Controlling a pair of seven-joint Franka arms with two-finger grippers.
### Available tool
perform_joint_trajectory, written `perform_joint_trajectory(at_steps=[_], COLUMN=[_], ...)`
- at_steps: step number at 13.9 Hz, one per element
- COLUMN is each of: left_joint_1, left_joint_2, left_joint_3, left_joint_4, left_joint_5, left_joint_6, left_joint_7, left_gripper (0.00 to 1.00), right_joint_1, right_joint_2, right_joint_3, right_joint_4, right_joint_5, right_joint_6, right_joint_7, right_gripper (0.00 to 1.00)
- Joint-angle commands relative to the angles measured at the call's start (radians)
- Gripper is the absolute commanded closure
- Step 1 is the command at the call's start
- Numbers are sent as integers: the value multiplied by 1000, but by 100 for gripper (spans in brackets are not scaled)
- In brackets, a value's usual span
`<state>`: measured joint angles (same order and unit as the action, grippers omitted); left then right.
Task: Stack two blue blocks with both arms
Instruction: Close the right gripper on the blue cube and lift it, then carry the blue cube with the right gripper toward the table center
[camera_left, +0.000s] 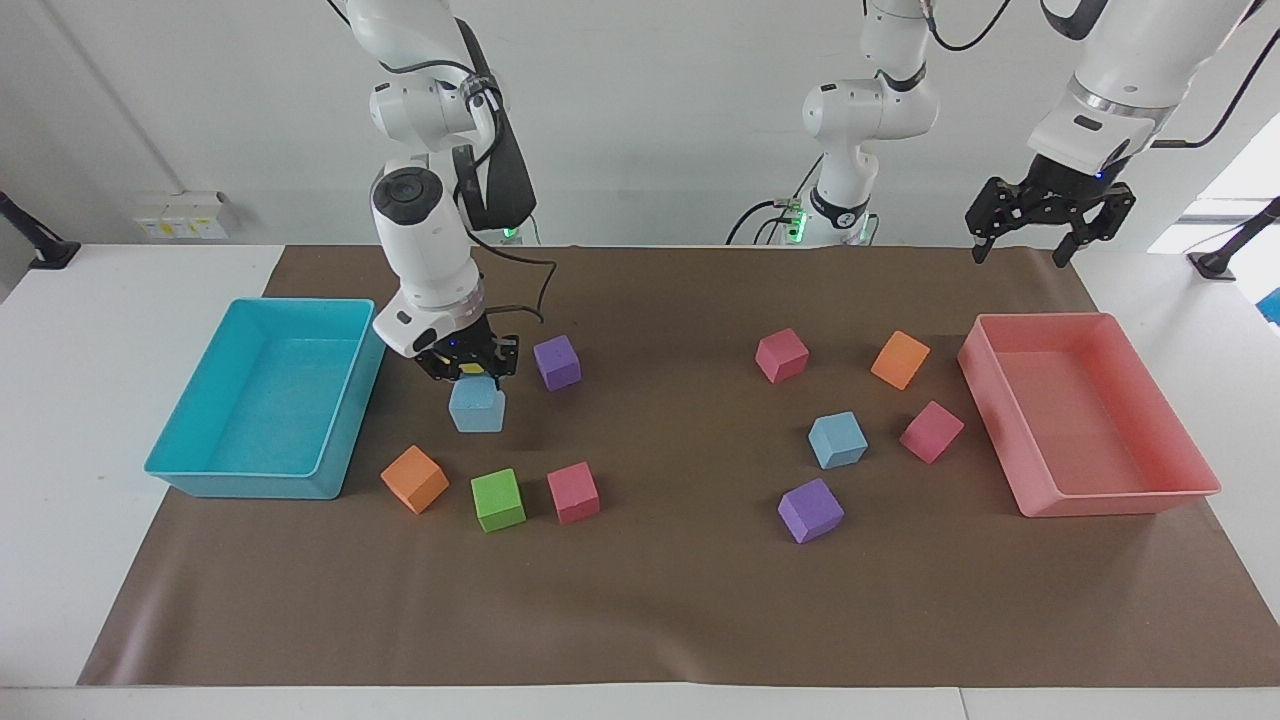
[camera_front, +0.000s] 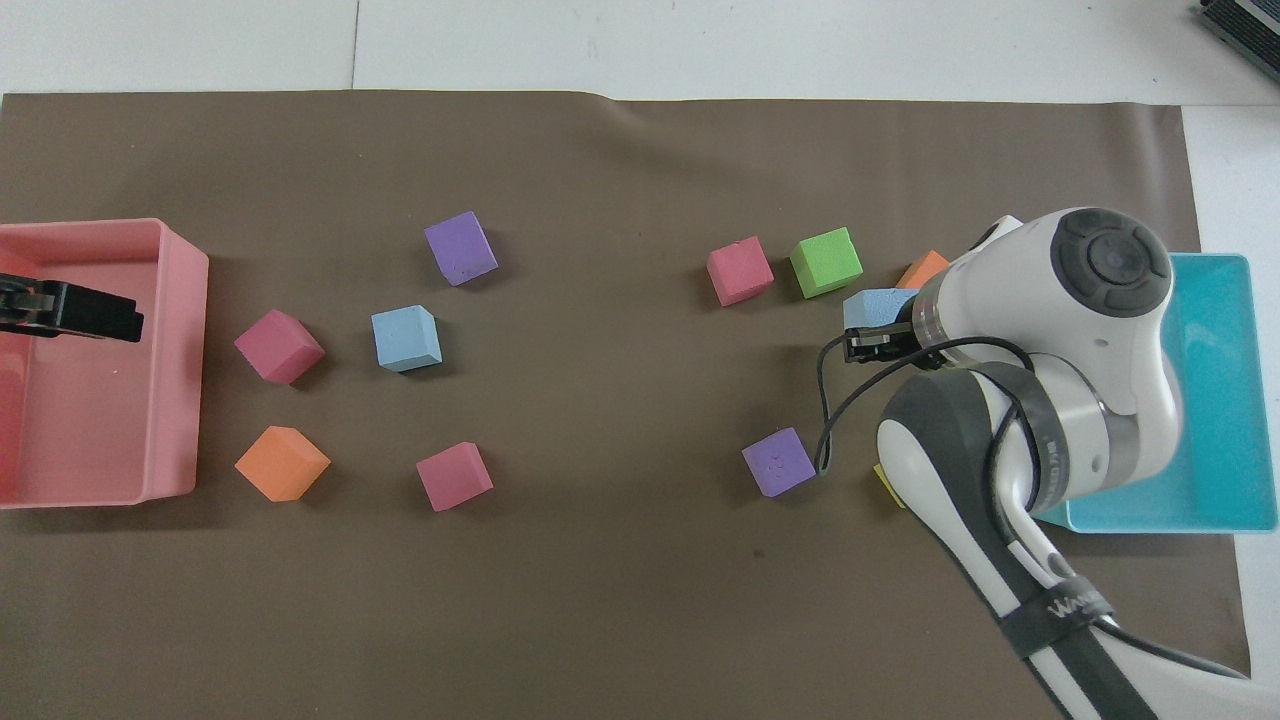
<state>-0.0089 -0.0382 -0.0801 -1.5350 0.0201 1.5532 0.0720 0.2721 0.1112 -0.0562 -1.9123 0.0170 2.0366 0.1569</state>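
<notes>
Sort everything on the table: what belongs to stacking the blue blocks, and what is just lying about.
Job:
- held blue block, in the right end effector
- free blue block
- left end effector, waiting open over the pink tray

Lying about:
- other coloured cubes
- turquoise tray

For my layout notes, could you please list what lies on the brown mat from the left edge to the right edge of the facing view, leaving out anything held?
Turquoise tray → orange cube → green cube → purple cube → pink tray.
</notes>
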Motion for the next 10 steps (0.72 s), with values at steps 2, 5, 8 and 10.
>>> perform_joint_trajectory(at_steps=[2,5,8,10], left_joint_1=[12,14,12,12], left_joint_2=[-12,-12,-12,-12], left_joint_3=[-7,-7,-7,-7], left_joint_4=[-7,-7,-7,-8], left_joint_5=[-8,-8,-8,-8], left_joint_6=[-15,-15,-13,-13], left_joint_7=[5,5,5,3], left_gripper=[0,0,0,0], right_joint_1=[4,6,7,47], right_joint_2=[8,18,24,34], right_joint_3=[15,70,116,124], right_joint_4=[113,153,188,205], right_joint_5=[9,8,6,8], right_joint_6=[-111,-113,-116,-122], right_joint_7=[24,116,171,220], right_gripper=[100,100,100,100])
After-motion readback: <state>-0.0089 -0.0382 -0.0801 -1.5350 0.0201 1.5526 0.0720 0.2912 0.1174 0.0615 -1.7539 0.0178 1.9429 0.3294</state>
